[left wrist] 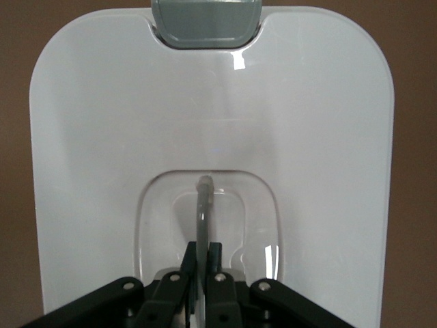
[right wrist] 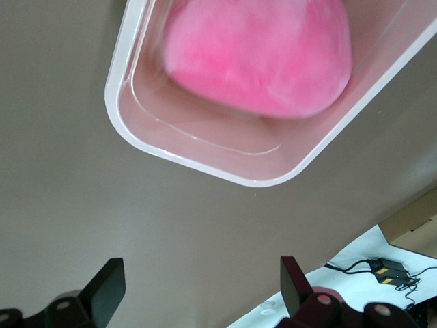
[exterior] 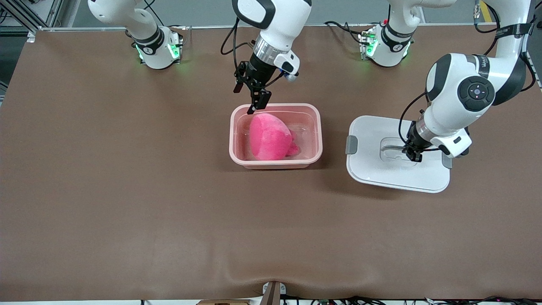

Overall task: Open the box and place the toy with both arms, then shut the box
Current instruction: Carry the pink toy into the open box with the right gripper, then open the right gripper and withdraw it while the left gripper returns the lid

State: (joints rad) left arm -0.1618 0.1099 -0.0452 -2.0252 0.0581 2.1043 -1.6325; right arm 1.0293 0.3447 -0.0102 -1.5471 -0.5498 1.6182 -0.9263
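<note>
Centre frame, the pink toy (exterior: 271,137) sits inside the open box (exterior: 275,162). The right claw (exterior: 252,96), spread, hangs over its rim. At right, the left claw (exterior: 413,153) pinches the lid (exterior: 381,173) handle, probably for closing.

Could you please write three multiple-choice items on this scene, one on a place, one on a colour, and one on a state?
1. Where is the toy?
A. on the lid
B. in the box
C. in the right tool

2. What colour are the lid's side clips?
A. grey
B. pink
C. black

3. What state is the left tool in?
A. open over the box
B. shut on nothing
C. shut on the lid's handle

Answers:
1 B, the plush lies inside the tub, the open right tool over its rim.
2 A, grey tabs show at the lid's ends.
3 C, its fingers clamp the upright handle.
</note>
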